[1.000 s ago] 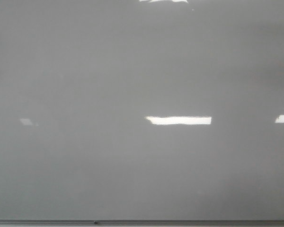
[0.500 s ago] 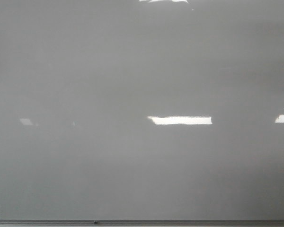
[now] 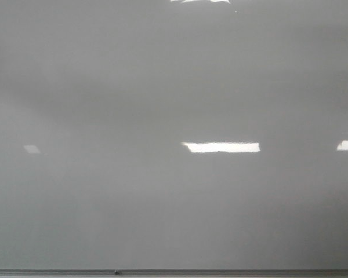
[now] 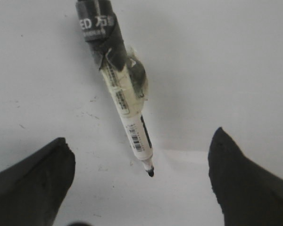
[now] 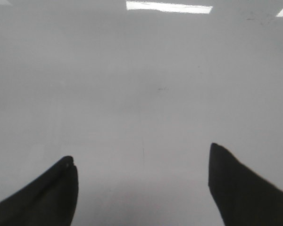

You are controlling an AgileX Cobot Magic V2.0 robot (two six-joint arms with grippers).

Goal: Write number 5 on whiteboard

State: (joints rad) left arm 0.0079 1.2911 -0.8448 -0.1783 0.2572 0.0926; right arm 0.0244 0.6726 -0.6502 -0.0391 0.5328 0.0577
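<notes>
The marker (image 4: 125,92) is pointing its uncapped tip toward the whiteboard (image 3: 162,87), ready for writing; left claw (image 4: 141,181) and right claw (image 5: 141,183) are both hanging released, grasping nothing.

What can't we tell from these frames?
- Marker: its far end is cut off by the left wrist view's edge; contact of its tip with the whiteboard can't be judged.
- Number 5: none visible in any view.
- Both arms: outside the front view.
</notes>
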